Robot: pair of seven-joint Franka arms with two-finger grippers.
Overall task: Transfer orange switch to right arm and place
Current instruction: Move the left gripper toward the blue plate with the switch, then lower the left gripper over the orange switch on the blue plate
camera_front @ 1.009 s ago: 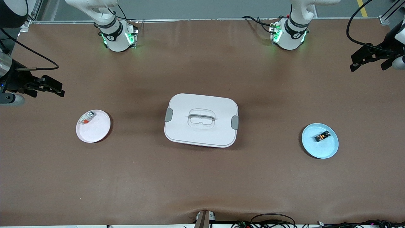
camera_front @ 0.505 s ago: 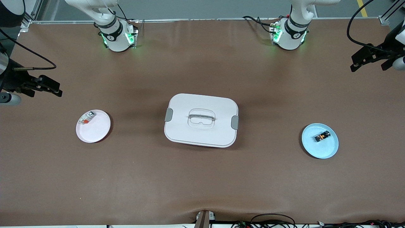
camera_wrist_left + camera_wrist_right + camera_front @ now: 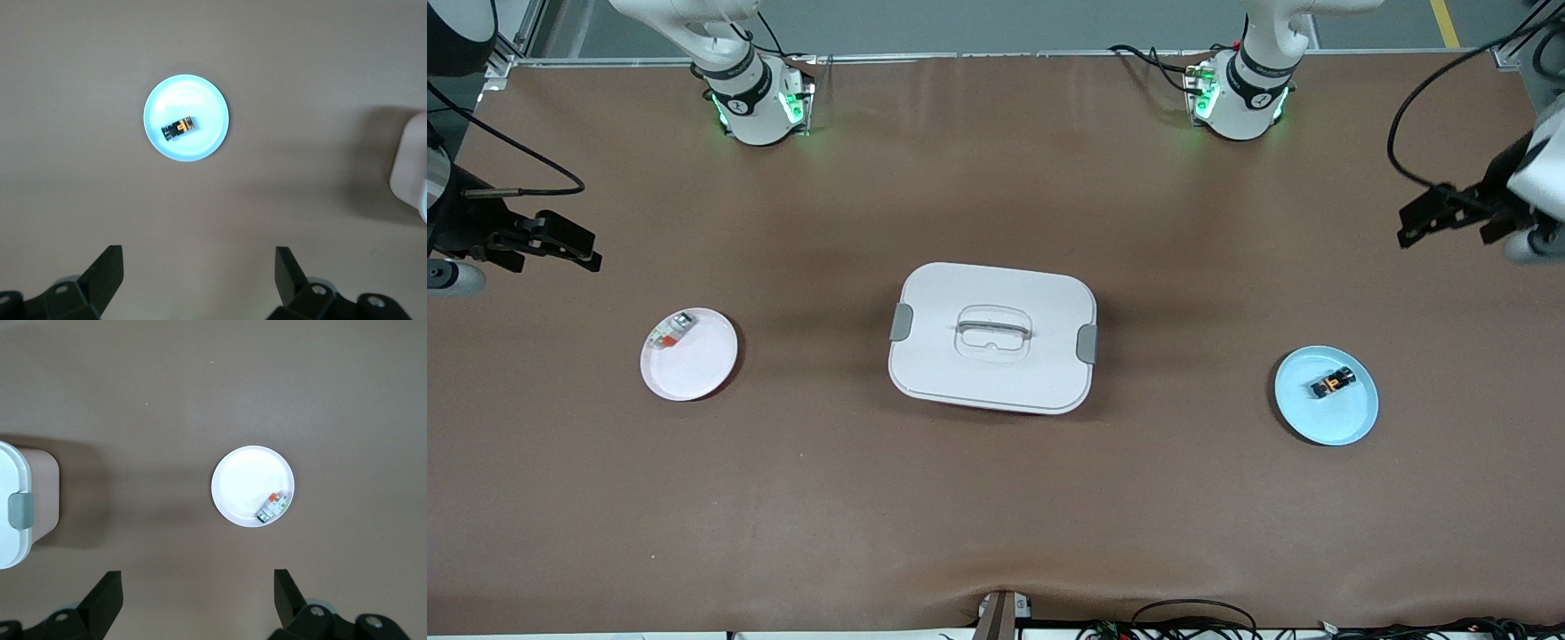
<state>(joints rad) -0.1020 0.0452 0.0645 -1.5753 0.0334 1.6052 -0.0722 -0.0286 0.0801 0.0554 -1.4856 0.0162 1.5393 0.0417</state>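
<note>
The orange switch [image 3: 1332, 384] [image 3: 179, 128], a tiny black block with an orange middle, lies on a light blue plate [image 3: 1325, 428] [image 3: 200, 100] toward the left arm's end of the table. My left gripper [image 3: 1443, 236] [image 3: 200, 267] hangs open and empty high over bare table at that end, well apart from the plate. At the right arm's end my right gripper [image 3: 559, 265] [image 3: 198, 587] is open too, over bare table, with nothing between its fingers.
A white lidded box [image 3: 934, 293] [image 3: 13, 473] with grey clasps and a handle stands at mid-table. A white plate [image 3: 698, 369] [image 3: 243, 480] near the right arm's end holds a small white-and-grey piece [image 3: 671, 331] [image 3: 275, 507] with a red-orange patch.
My left gripper has shifted over the table toward the blue plate. The right gripper drew back slightly toward its end of the table, then held still. Both stay open.
</note>
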